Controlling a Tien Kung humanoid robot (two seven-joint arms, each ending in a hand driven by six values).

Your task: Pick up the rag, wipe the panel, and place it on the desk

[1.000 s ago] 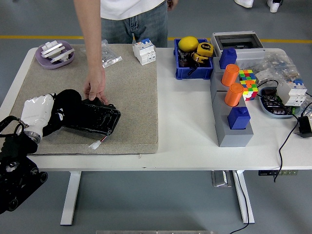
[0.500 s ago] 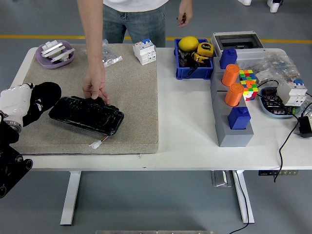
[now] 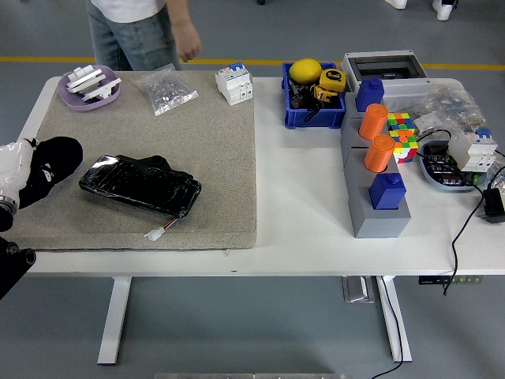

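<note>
- Rag (image 3: 57,158): a dark bundle that seems to be the cloth sits at the left edge of the beige mat (image 3: 213,158), wrapped around the end of the robot's left hand (image 3: 35,170) (the cloth covers the fingers, so I cannot tell whether they are curled or spread, though the hand appears to be gripping it)
- Panel (image 3: 140,185), black and glossy, lies flat on the mat just right of the rag, apart from it by a narrow strip of mat; its long axis runs left to right, tilted so the right end sits a little nearer the table's near edge
- Small white connector (image 3: 155,233) on a short lead rests on the mat just near of the panel's right end
- Left arm is plainly the nearer one; the right hand is not in view at all
- Person (image 3: 138,31) stands at the far left side of the table, a hand (image 3: 187,43) hanging loose above the far edge, touching nothing
- Key relation for the coming move, as I judge it: the panel lies directly right of the rag-covered hand, so a wipe would travel rightward along the panel's long axis, or the rag gets set down on the mat where it is
- Clutter on the white table (image 3: 300,229) to the right (blue bin, orange cylinders, grey blocks) is well apart from all this
</note>
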